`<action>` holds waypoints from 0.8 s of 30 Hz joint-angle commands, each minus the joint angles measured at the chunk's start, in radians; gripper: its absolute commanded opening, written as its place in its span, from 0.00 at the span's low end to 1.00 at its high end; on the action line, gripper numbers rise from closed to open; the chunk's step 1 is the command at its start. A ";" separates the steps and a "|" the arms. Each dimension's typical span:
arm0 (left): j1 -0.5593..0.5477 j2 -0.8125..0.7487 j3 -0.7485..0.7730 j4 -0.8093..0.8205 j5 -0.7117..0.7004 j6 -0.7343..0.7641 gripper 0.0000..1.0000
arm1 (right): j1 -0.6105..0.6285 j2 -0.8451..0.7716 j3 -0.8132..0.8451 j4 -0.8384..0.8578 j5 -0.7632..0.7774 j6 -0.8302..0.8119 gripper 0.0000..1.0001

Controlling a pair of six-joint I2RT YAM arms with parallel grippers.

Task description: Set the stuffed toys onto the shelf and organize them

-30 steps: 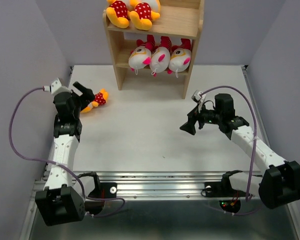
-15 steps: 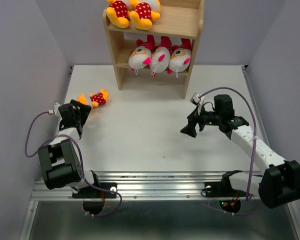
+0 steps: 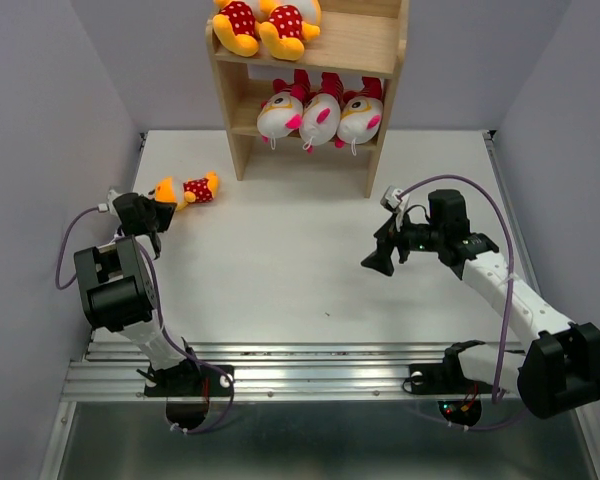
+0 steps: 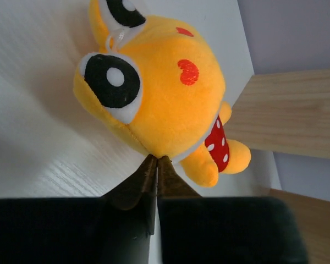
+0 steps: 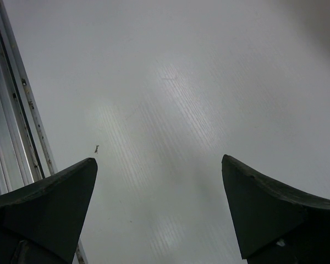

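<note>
Five toys [image 3: 320,115] already sit on the shelf [image 3: 385,45], and the last yellow toy [image 3: 185,190] lies on the table [image 3: 280,270] at far left, with the left gripper [image 4: 157,160] pinched together at its chin and the right gripper [image 5: 159,162] gaping idle.

Three yellow-orange stuffed toys [image 3: 185,190], three white striped stuffed toys [image 3: 320,118], one wooden shelf [image 3: 370,40], two robot arms [image 3: 500,280].
</note>
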 commanded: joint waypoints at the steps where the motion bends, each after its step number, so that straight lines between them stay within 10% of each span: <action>1: 0.006 0.032 0.021 0.100 0.111 0.015 0.03 | -0.005 -0.030 0.000 -0.015 -0.026 -0.039 1.00; 12: -0.085 -0.150 -0.100 0.034 0.388 0.292 0.00 | -0.005 -0.010 0.072 -0.180 -0.184 -0.284 1.00; 24: -0.595 -0.247 -0.014 -0.312 0.487 0.502 0.00 | -0.005 0.183 0.345 -0.462 -0.314 -0.595 1.00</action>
